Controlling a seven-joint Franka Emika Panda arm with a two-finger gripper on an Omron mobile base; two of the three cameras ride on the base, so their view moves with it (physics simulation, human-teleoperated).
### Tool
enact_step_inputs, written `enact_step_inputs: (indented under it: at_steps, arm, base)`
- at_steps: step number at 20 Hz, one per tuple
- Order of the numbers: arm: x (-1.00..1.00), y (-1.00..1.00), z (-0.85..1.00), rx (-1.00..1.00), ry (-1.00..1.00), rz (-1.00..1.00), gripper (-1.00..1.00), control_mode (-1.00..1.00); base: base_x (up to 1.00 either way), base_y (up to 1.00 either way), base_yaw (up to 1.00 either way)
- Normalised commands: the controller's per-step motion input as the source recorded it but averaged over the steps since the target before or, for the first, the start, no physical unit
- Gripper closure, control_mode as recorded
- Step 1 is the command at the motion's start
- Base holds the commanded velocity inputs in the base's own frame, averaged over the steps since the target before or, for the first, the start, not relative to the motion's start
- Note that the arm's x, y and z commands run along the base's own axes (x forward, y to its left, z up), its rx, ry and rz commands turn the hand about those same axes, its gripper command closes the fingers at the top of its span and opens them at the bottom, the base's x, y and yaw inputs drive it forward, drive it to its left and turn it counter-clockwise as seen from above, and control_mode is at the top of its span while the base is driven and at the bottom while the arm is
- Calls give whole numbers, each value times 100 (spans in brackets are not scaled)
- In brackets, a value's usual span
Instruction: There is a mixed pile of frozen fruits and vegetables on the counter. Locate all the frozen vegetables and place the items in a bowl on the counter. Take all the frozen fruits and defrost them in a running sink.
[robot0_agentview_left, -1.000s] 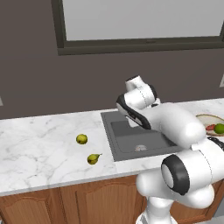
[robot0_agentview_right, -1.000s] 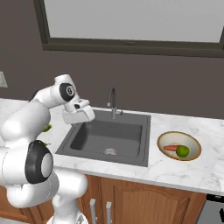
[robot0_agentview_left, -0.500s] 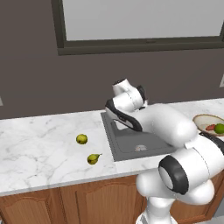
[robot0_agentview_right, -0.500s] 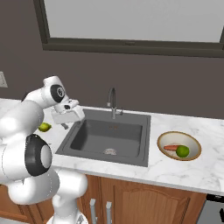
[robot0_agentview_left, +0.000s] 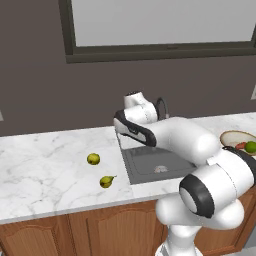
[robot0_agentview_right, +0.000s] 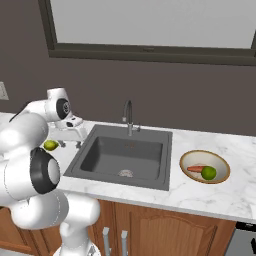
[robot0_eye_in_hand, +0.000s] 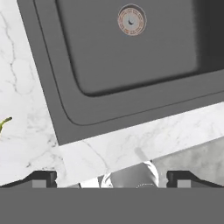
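The two fruits are on the long white marble counter (robot0_agentview_left: 45, 160), out to the side of the dark grey square sink (robot0_agentview_right: 125, 155). One is a dull yellow-green ball (robot0_agentview_left: 93, 159). The other is a small yellow-green pear with a thin dark stem (robot0_agentview_left: 106, 181), and it lies nearer the counter's front edge than the ball. They are close together but not touching.

On the far side of the sink sits the wide, shallow bowl with a tan wooden rim (robot0_agentview_right: 220, 161). The slim orange carrot (robot0_agentview_right: 195, 169) and the bright green ball (robot0_agentview_right: 208, 173) are inside it, side by side. So I think the vegetable half of the job is done.

The fruit half is left. Both fruits need to go into the sink. I see no water coming from the tall curved metal tap (robot0_agentview_right: 128, 114), so it likely needs turning on too.

The robot's claw (robot0_agentview_right: 70, 136) hangs above the sink's edge, on the side where the fruits are. Its two fingers are spread wide apart. It holds nothing and touches nothing.
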Motion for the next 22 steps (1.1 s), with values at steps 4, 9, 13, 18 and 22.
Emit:
enact_step_inputs:
  at_steps: [4, 9, 13, 18, 22]
  arm:
    - [-16, 63, -7, 8, 0, 0, -100, -100]
    - [-18, 55, -4, 7, 0, 0, -100, -100]
    - [-9, 46, -17, 13, 0, 0, -100, -100]
    - [1, 39, -16, 6, -2, -1, -100, -100]
    - [0, 13, 0, 0, -3, -1, -100, -100]
  base:
    - [0, 0, 0]
    - [0, 0, 0]
    - [0, 0, 0]
    - [0, 0, 0]
    - [0, 0, 0]
